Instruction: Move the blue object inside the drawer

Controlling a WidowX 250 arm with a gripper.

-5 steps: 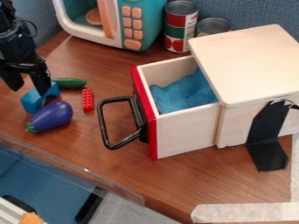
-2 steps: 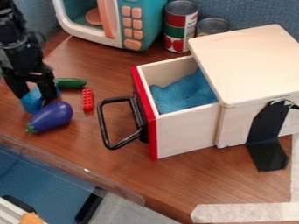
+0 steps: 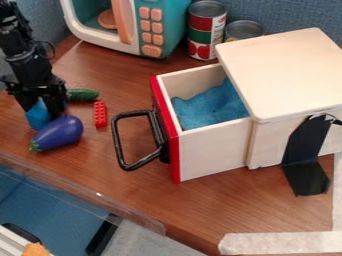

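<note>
Claw (image 3: 47,111) has shifted slightly right over the last second: first low at the blue block (image 3: 38,117), still low over it at the left of the frame, hiding its right part. Whether it grips the block or is merely placed about it, cannot tell. Block remains at desk (image 3: 137,192) level, beside the eggplant (image 3: 57,134); no lift observed. Eggplant, cucumber (image 3: 82,95) and red brick (image 3: 100,114) unmoved. Drawer (image 3: 214,154), centre frame, unchanged and open. Assessment: approach looks finished, transfer pending. Next: confirm hold, raise clear of the drawer wall, carry right.
</note>
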